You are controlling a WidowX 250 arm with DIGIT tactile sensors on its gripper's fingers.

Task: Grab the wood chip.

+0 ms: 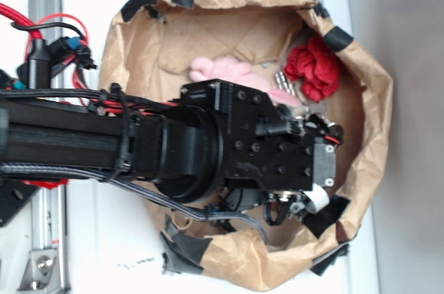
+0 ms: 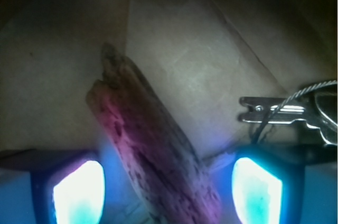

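Wrist view: the wood chip lies slanted on brown paper, its lower end cut off by the frame. The pincer stands wide open, one glowing fingertip either side, neither touching it. Outside view: the black arm hides the chip completely.

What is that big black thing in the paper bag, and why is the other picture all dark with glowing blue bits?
The black thing is a robot arm reaching into a brown paper bag. One picture looks down on it from outside. In the bag lie a pink bunny and a red ball of cloth. The dark picture comes from a camera on the robot's hand. The glowing blue bits are its two fingers. A wood chip lies between them; they stand apart and are not squeezing it yet. A metal clip lies nearby.
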